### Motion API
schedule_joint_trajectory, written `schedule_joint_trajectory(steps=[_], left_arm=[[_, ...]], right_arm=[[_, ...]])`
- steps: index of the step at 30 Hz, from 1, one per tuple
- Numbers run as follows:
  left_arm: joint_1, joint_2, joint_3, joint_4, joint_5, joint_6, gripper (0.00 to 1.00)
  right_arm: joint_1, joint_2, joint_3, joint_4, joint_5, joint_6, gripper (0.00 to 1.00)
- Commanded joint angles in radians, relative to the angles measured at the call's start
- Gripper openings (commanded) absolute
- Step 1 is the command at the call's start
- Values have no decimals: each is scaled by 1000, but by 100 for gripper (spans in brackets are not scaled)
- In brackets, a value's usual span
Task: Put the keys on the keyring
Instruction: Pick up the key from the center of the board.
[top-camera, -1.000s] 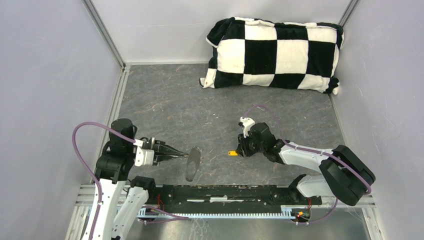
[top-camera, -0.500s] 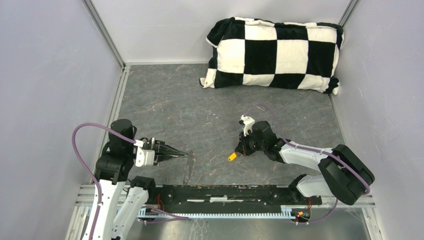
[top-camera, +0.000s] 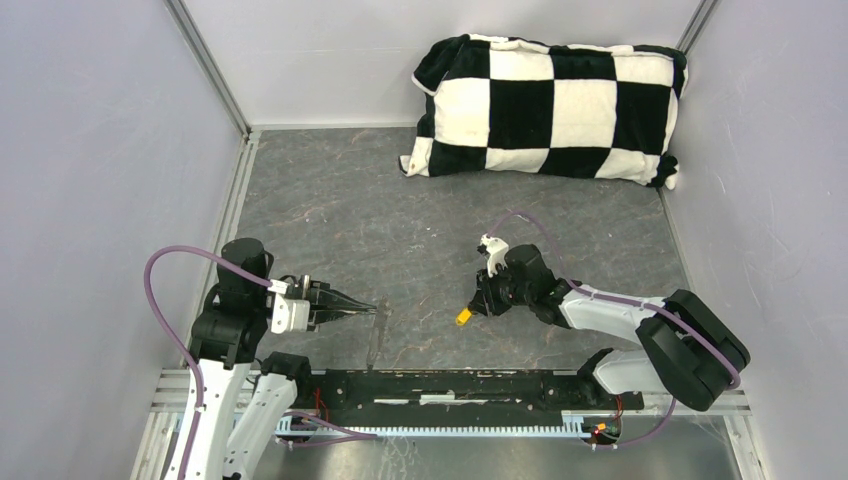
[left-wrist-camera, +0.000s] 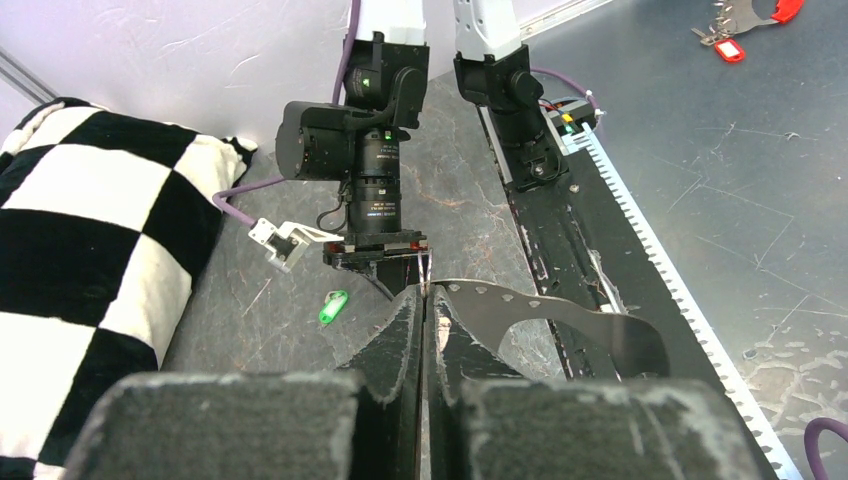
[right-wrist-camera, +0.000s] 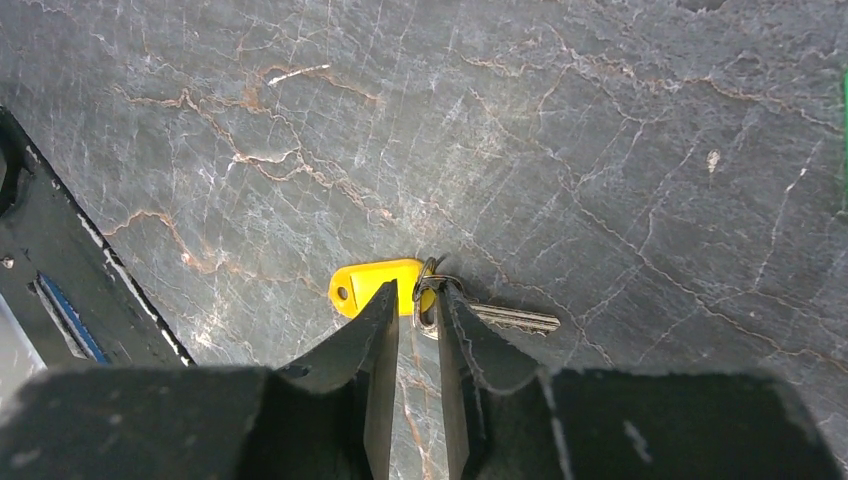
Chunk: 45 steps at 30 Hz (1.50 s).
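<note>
— Top external view: the keyring carries neither key yet. Do we agree?

— We do. In the left wrist view, the left gripper is clenched on the keyring's rim and holds it on edge.

— And the yellow key?

— It lies on the tabletop. The right gripper straddles its small ring with jaws slightly apart. It has no grip yet.

— The green key lies loose near the right gripper, untouched.

— So we judge that both threadings are left.
</note>
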Motion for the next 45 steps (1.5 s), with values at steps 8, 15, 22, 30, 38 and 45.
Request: schedule_joint_trajectory(steps=[8, 15, 22, 30, 38, 45], left_arm=[[-2, -4, 7, 2, 4, -6, 2], [-2, -5, 9, 1, 3, -7, 2], [-2, -4, 8, 1, 3, -10, 2], [-2, -3, 7, 2, -6, -19, 2], [-2, 17, 4, 1, -2, -28, 2], [-2, 76, 9, -3, 35, -40, 2]], right_arm=[[-2, 6, -4, 52, -26, -2, 28], [-2, 18, 11, 46, 4, -12, 28], [-3, 27, 9, 69, 15, -13, 16], [-2, 42, 5, 91, -2, -9, 7], [5, -83, -4, 170, -47, -129, 0], [27, -356, -3, 212, -99, -373, 0]])
